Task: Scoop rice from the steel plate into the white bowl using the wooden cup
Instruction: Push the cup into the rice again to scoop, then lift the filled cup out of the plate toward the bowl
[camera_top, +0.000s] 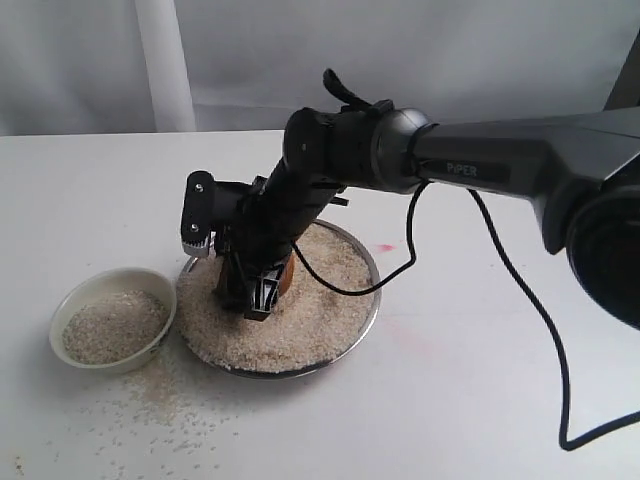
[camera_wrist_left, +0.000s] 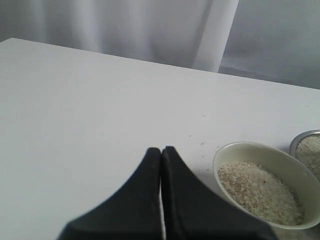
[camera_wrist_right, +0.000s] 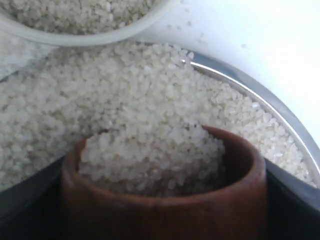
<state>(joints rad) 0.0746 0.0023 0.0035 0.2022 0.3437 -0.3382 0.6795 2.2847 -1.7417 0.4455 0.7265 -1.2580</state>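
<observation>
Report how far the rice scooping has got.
Done: the white bowl already holds rice, about half full. In hand: the right gripper holds the wooden cup, loaded with rice, down in the steel plate. Left: carry and tip this scoop; plenty more fills the plate.

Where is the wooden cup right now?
Exterior view, left of centre: the wooden cup sits in rice on the steel plate, gripped by the right tool.

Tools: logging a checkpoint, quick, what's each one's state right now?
Left tool: closed, holding nothing.
Right tool: closed on the wooden cup, which is loaded with rice.
</observation>
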